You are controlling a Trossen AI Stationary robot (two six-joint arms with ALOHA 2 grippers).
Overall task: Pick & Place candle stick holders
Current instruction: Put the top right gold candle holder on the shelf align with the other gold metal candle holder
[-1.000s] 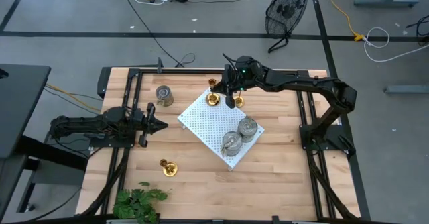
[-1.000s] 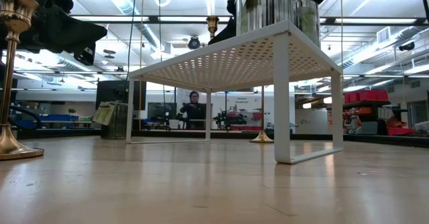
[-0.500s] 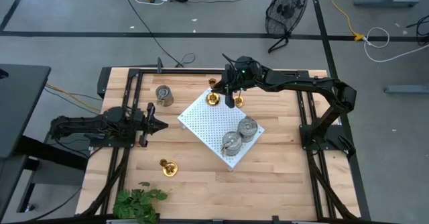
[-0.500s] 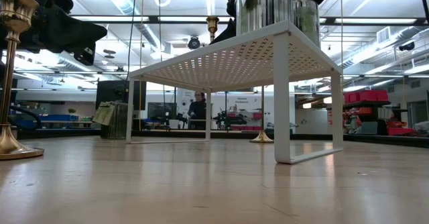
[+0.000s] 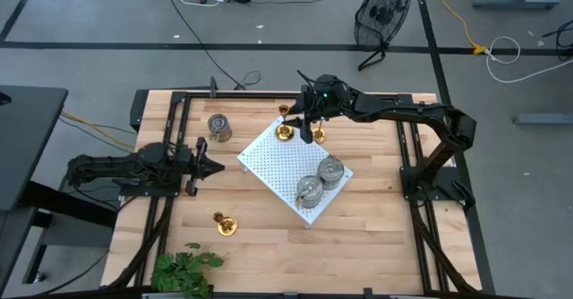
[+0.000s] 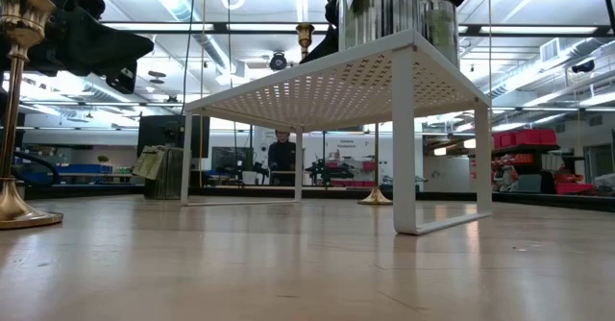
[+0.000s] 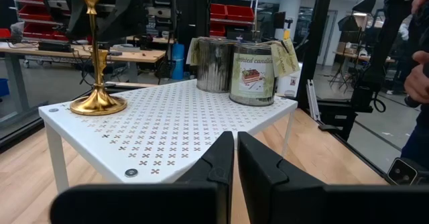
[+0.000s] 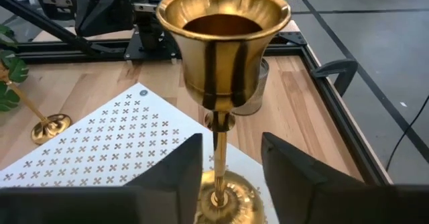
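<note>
I count three holders on the board point(image 5: 282, 160): two tins point(image 5: 320, 180) and a brass one point(image 5: 284, 132). My right pincer point(image 5: 309, 131) stands open around its stem. On the bench point(image 5: 376, 218), a tin point(image 5: 218, 126) and brass ones remain. Left pincer point(image 5: 208, 166) waits closed.

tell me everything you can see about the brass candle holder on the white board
The brass candle holder is shiny gold metal: a flared empty cup, a thin stem, a round domed base. It stands upright near a corner of the white perforated board, base flat on it. The right gripper is open, its fingers either side of the stem, not touching it.
</note>
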